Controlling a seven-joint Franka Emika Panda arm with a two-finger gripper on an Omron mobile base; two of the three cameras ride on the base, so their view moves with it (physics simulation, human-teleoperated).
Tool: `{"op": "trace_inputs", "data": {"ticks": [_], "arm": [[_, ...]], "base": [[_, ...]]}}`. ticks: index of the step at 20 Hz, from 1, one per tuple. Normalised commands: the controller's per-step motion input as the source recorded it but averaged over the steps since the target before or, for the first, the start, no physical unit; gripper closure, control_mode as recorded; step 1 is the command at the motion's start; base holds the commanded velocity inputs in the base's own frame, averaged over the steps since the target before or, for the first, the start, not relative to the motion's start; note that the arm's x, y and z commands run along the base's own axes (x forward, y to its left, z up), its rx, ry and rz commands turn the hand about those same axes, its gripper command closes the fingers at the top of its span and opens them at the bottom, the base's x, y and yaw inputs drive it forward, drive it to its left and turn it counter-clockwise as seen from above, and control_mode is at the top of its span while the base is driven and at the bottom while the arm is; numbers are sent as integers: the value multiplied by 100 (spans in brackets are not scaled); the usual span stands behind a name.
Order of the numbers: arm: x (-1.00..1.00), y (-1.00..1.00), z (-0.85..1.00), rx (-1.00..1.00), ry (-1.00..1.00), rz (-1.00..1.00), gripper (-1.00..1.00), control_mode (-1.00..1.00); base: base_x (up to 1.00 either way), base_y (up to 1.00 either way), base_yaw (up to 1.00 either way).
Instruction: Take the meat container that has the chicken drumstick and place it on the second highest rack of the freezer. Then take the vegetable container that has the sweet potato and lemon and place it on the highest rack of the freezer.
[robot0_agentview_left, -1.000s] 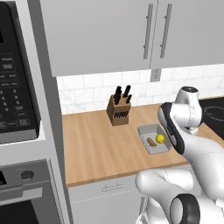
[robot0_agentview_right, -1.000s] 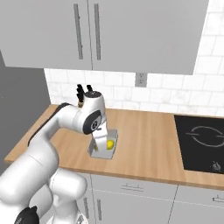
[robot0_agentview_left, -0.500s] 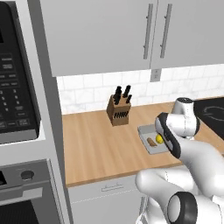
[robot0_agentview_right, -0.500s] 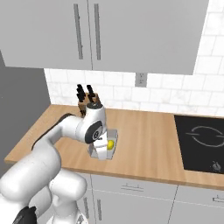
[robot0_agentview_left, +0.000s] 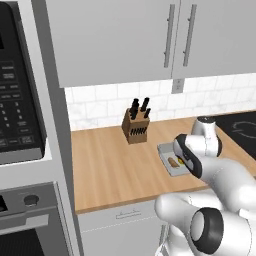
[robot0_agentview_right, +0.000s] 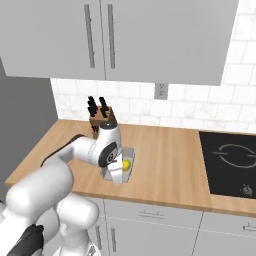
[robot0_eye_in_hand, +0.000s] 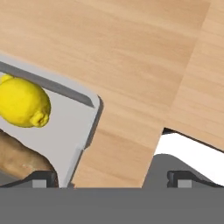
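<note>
Item: vegetable container (robot0_eye_in_hand: 72, 131), grey shallow tray on the wooden counter (robot0_agentview_left: 110, 165), in front of and to the right of the knife block (robot0_agentview_left: 136, 125), left of the black cooktop (robot0_agentview_right: 230, 160)
Contents: lemon (robot0_eye_in_hand: 22, 103), bright yellow, and sweet potato (robot0_eye_in_hand: 22, 159), brown, lying side by side and close together; in the right base view the lemon (robot0_agentview_right: 127, 164) peeks out beside the wrist

Tool: gripper (robot0_eye_in_hand: 111, 180), low over the tray's near edge, jaws spread as wide as they go, nothing between them

Position of item against fingers: in the hand view one fingertip (robot0_eye_in_hand: 43, 178) sits over the tray's interior, just beside the sweet potato, the other fingertip (robot0_eye_in_hand: 181, 179) stands outside the tray past the counter's front edge; the tray's side wall (robot0_eye_in_hand: 89, 127) runs up between the two, nearer the inner fingertip. No contact can be told

Step in hand, as judged: grasping the tray by its rim, ahead of the lift toward the freezer's highest rack

Handling notes, as judged:
- lower until both tips pass below the rim, inner tip clear of the sweet potato
- close squarely on the wall, not on the rounded corner
- lift level and slow; a one-sided hold will let the tray tip and the lemon roll
- check the grip before swinging away from the counter
</note>
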Motion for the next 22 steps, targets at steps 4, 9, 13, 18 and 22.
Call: {"op": "trace_inputs", "data": {"ticks": [4, 9, 13, 18, 22], "arm": [[36, 1, -1, 0, 3, 0, -100, -100], [22, 0, -9, 0, 3, 0, -100, -100], [1, 0, -26, 3, 2, -2, -100, -100], [0, 0, -42, 1, 4, -3, -100, -100], [0, 0, -39, 2, 5, -4, -100, -100]], "base": [[0, 0, 0], [0, 0, 0], [0, 0, 0], [0, 0, 0], [0, 0, 0]]}}
